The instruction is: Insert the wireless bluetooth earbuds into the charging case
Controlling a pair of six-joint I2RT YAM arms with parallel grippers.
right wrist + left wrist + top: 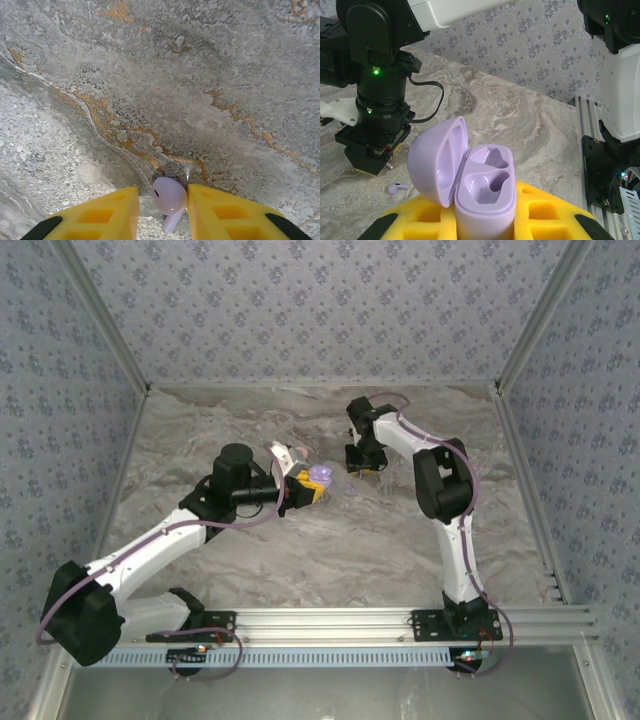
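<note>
Purple charging case (485,195), lid flipped open and both wells bare, sits pinched between the left gripper (485,222) jaws. Farther out, the right gripper (162,210) jaws are spread a bit, with one purple earbud (170,197) lying on the marble table (200,75) between them.

Bright even light, soft shadows, sharp focus throughout
</note>
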